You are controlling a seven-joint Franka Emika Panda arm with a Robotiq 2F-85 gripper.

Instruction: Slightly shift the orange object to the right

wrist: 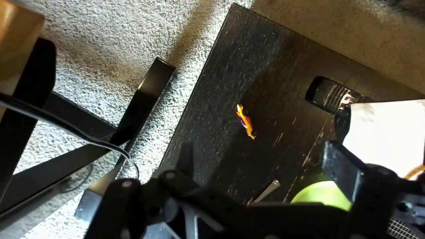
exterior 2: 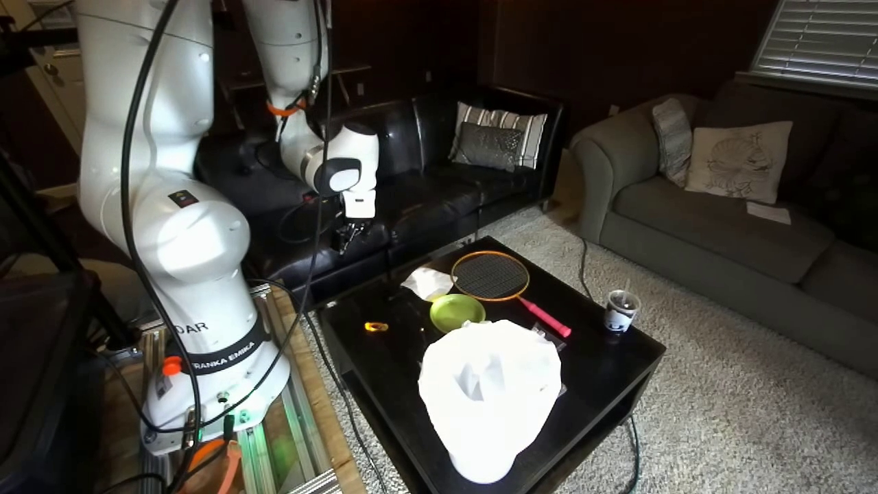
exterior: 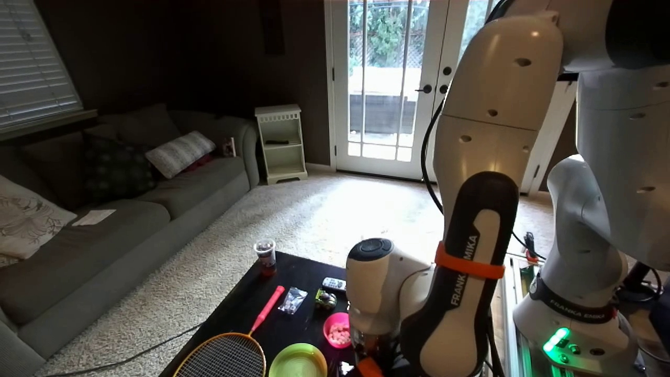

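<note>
The orange object is a small, thin orange piece with a purple spot, lying on the black table in the wrist view (wrist: 246, 122). It also shows near the table's robot side in an exterior view (exterior 2: 376, 327); its outline looks elongated. My gripper (wrist: 262, 161) is open, its fingers wide apart with nothing between them. In the wrist view the orange object lies ahead of the fingers, apart from them. In an exterior view the gripper (exterior 2: 351, 234) hangs in the air above table height, toward the black sofa. In an exterior view the arm hides most of the gripper.
A green bowl (exterior 2: 457, 313), white paper (exterior 2: 428, 283) and a racket (exterior 2: 490, 276) lie on the table (exterior 2: 603, 384). A large white container (exterior 2: 490, 405) stands at its near end. A pink bowl (exterior: 337, 331), toy car (exterior: 325, 299), remote (exterior: 334, 284) and cup (exterior: 266, 256) are there too.
</note>
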